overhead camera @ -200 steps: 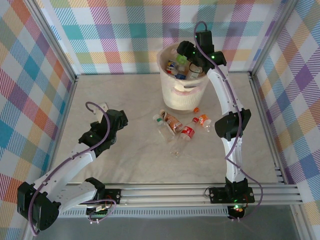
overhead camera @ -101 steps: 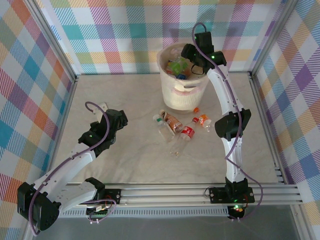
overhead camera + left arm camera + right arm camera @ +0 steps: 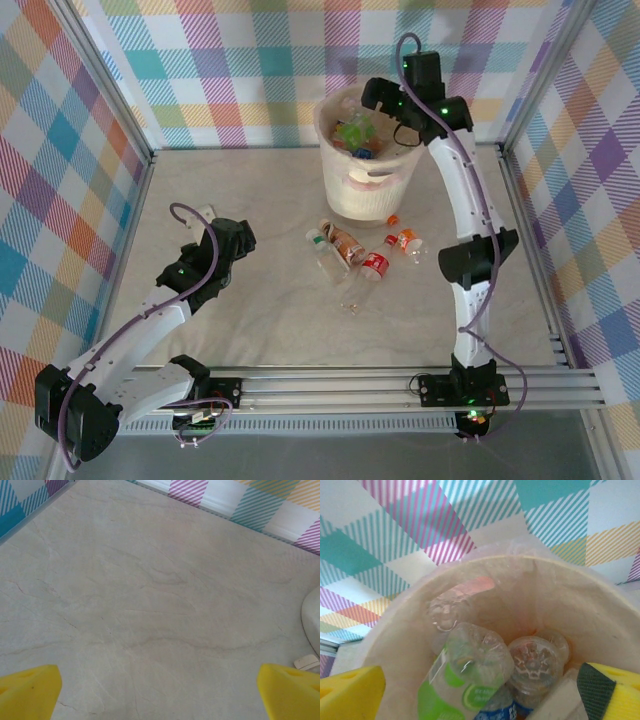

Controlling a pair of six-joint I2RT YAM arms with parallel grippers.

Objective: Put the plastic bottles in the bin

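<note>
The bin (image 3: 368,188), a cream-white bucket, stands at the back of the table and holds several plastic bottles. A green-labelled bottle (image 3: 462,680) lies on top of them, beside a clear one (image 3: 535,662) seen base-on. My right gripper (image 3: 372,100) hovers over the bin's rim, open, with nothing between its yellow fingers (image 3: 351,692). More bottles lie on the table in front of the bin: a brown-labelled one (image 3: 346,243), a red-labelled one (image 3: 375,263), an orange-capped one (image 3: 406,240) and a clear one (image 3: 350,296). My left gripper (image 3: 238,238) is open over bare table at the left, well apart from them.
Checked walls and metal frame posts enclose the table on three sides. A rail (image 3: 330,385) runs along the near edge by the arm bases. In the left wrist view a pale rounded edge (image 3: 312,622) shows at the far right.
My right gripper has opened and the green-labelled bottle now lies in the bin. The right arm has lifted and shifted slightly right. The left arm has not moved.
</note>
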